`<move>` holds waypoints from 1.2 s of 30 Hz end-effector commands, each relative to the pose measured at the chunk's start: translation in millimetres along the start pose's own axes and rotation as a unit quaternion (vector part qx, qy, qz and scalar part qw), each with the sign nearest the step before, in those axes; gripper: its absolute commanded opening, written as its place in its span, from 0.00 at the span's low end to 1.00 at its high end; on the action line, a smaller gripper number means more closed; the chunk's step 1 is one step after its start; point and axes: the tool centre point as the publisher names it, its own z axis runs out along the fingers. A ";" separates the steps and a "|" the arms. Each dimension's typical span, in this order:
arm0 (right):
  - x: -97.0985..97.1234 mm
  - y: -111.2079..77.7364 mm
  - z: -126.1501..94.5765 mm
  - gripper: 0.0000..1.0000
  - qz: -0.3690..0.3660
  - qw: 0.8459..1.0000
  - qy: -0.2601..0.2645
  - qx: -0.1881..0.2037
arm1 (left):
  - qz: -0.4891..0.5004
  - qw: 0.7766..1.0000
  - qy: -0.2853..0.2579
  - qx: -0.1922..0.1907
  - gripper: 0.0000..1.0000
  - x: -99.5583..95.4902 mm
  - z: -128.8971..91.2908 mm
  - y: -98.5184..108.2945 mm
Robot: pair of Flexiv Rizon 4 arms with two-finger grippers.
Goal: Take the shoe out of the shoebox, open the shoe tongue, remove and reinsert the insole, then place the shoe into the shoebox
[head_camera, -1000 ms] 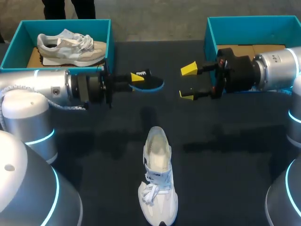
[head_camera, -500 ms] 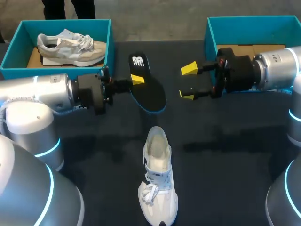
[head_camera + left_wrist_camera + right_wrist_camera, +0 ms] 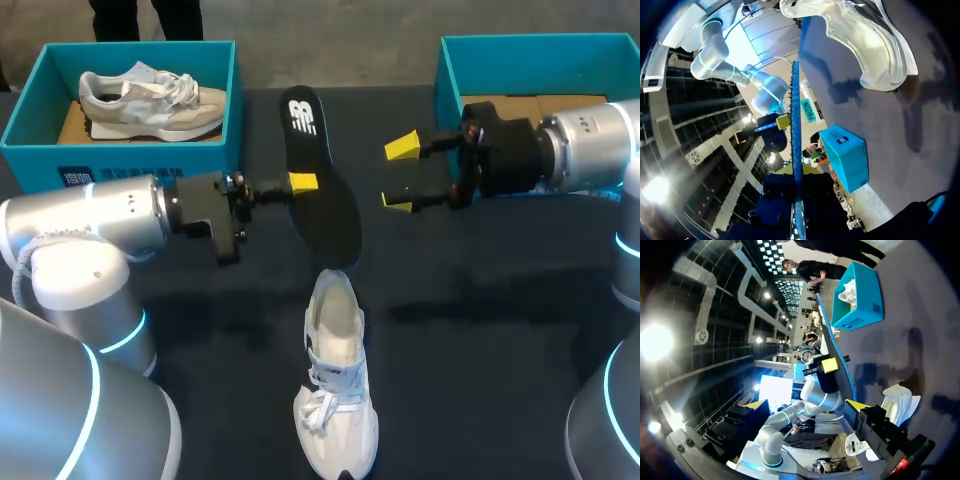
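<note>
A white shoe (image 3: 338,385) lies on the dark table near the front, its opening toward the back. My left gripper (image 3: 301,183) is shut on a black, blue-edged insole (image 3: 322,200), held over the table with one end just above the shoe's heel. In the left wrist view the insole (image 3: 795,125) runs edge-on out from between the fingers toward the shoe (image 3: 860,35). My right gripper (image 3: 400,175) stands open to the insole's right, holding nothing. From the right wrist view, the insole (image 3: 841,371) and the shoe (image 3: 900,400) lie ahead of the open right gripper (image 3: 805,407).
A teal shoebox (image 3: 130,155) at the back left holds a second, beige-and-white shoe (image 3: 150,100). Another teal shoebox (image 3: 450,70) stands at the back right, behind my right arm. Bare dark table surrounds the white shoe.
My left gripper has turned the insole from nearly edge-on to face-up and lengthwise, and carried it forward, so its near end now hangs over the shoe's heel. The right arm has not moved.
</note>
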 end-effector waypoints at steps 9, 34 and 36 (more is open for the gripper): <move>-2.9 0.0 1.0 1.00 -0.006 1.000 -0.011 -0.001 | -0.041 0.999 0.009 0.024 0.00 -1.0 -3.3 4.7; -27.4 0.6 36.4 1.00 -0.052 0.998 0.006 0.026 | -0.065 0.997 0.006 0.029 0.00 -12.7 -3.2 6.2; -27.4 0.6 36.4 1.00 -0.052 0.998 0.006 0.026 | -0.065 0.997 0.006 0.029 0.00 -12.7 -3.2 6.2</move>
